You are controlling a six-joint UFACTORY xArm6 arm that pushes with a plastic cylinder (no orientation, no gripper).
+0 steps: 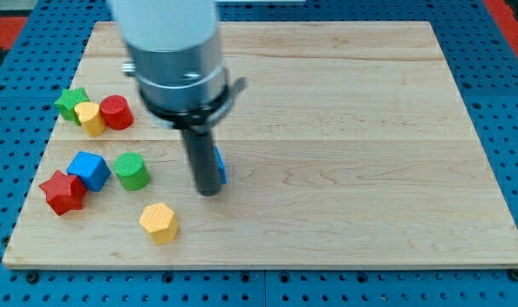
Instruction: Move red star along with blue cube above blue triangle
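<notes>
My tip, bare and holding nothing, sits mid-frame, hiding the blue triangular block; it should circle lower-left behind the red star-shaped block touching the blue cube block.

I can read no text, label, brand, number or sign anywhere in my camera view: none on the wooden counter, and none on the coloured blocks.
</notes>
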